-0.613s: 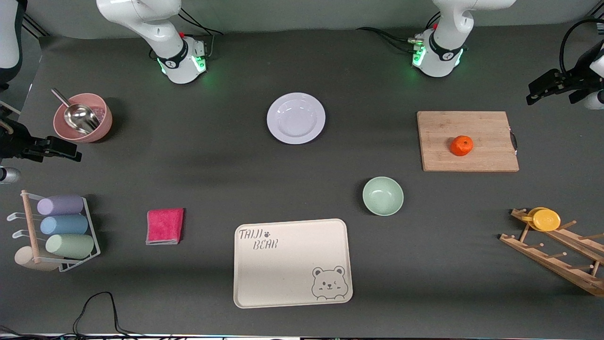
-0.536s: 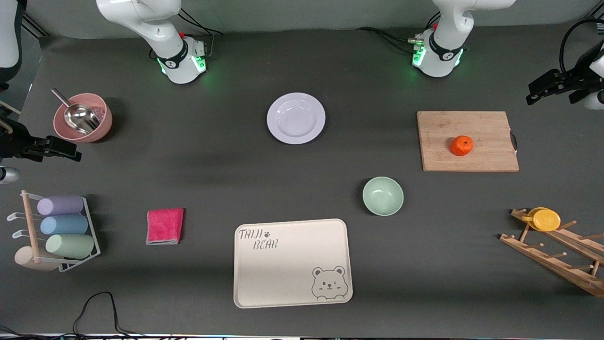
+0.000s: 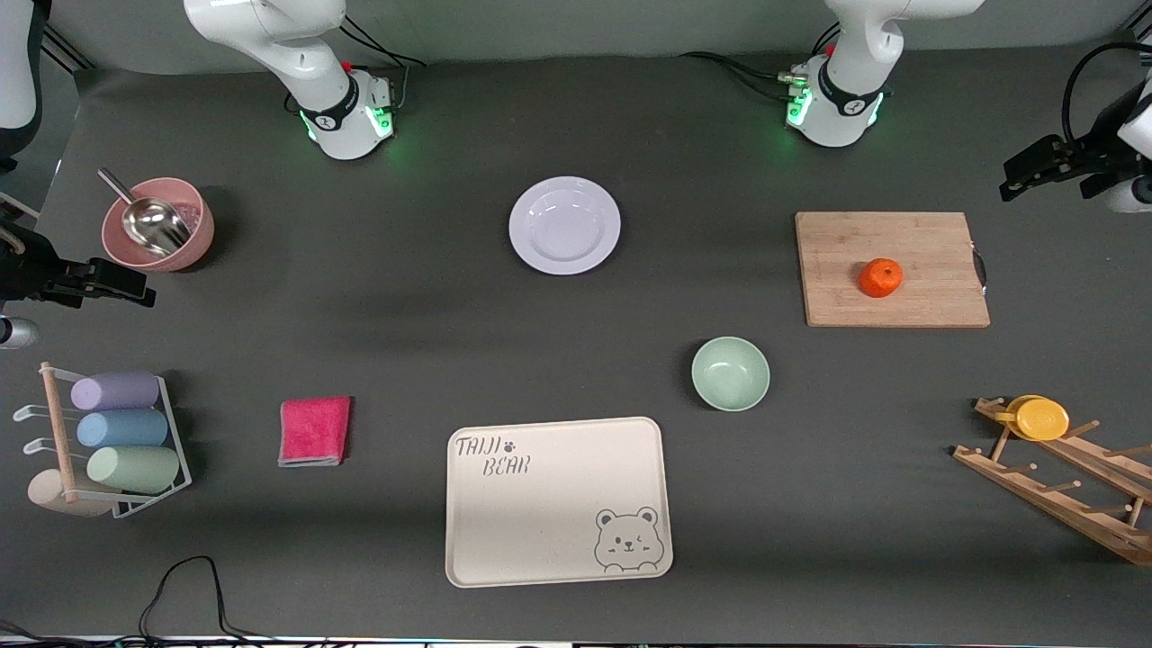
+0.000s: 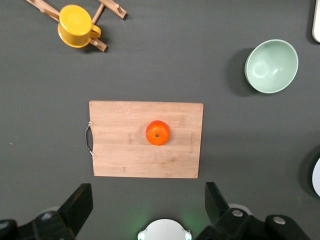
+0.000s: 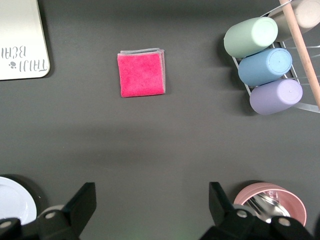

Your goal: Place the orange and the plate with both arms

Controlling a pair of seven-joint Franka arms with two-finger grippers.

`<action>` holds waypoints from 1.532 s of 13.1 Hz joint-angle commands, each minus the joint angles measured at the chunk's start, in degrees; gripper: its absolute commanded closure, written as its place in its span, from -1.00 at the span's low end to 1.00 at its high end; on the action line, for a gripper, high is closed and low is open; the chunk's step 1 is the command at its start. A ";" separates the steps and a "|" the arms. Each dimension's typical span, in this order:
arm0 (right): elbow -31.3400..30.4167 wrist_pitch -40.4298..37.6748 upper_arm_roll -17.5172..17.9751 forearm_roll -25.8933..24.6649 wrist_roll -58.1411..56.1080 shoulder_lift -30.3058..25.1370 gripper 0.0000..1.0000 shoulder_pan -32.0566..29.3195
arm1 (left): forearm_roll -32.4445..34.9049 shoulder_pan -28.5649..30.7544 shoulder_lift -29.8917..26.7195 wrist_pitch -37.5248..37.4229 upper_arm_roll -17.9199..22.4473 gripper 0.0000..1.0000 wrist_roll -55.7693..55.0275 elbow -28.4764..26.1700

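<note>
The orange [image 3: 880, 277] sits on a wooden cutting board [image 3: 936, 243] toward the left arm's end of the table. It also shows in the left wrist view [image 4: 157, 133]. The white plate [image 3: 564, 225] lies on the table between the two arm bases; its rim shows in the right wrist view [image 5: 15, 202]. My left gripper [image 3: 1021, 175] hangs high at the left arm's end, open and empty [image 4: 148, 202], apart from the orange. My right gripper [image 3: 135, 283] hangs high at the right arm's end, open and empty [image 5: 151, 200], apart from the plate.
A mint-green bowl [image 3: 730, 373] and a cream bear-print tray [image 3: 558, 499] lie nearer the camera. A pink cloth [image 3: 314, 430], a rack of cups [image 3: 112, 441] and a pink bowl with a scoop [image 3: 157, 225] are at the right arm's end. A yellow cup [image 3: 1039, 418] rests on a wooden rack.
My left gripper has shifted very slightly. Nothing else has moved.
</note>
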 commanded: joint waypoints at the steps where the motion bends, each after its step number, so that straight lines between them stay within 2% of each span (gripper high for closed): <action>1: -1.69 -0.48 0.11 -1.26 1.57 -1.68 -1.00 0.53 | 0.30 -0.56 -1.19 6.31 0.51 -1.00 -0.12 -7.65; 5: -1.86 -0.48 0.11 -1.26 1.57 -2.04 -1.00 0.53 | 0.30 0.23 -1.28 17.73 0.60 -1.00 -0.12 -20.04; 10: -2.04 -0.66 0.11 -1.26 1.57 -2.30 -1.00 0.53 | 0.30 0.23 -1.02 38.81 0.69 -1.00 -0.12 -38.06; 12: -2.21 -0.66 0.11 -1.26 1.57 -2.30 -1.00 0.53 | 0.30 0.58 0.21 46.73 0.69 -1.00 -0.12 -43.34; 20: -2.21 -0.66 0.20 -1.26 1.57 -2.39 -1.00 0.53 | 0.39 0.58 12.77 62.58 0.69 -1.00 0.06 -46.88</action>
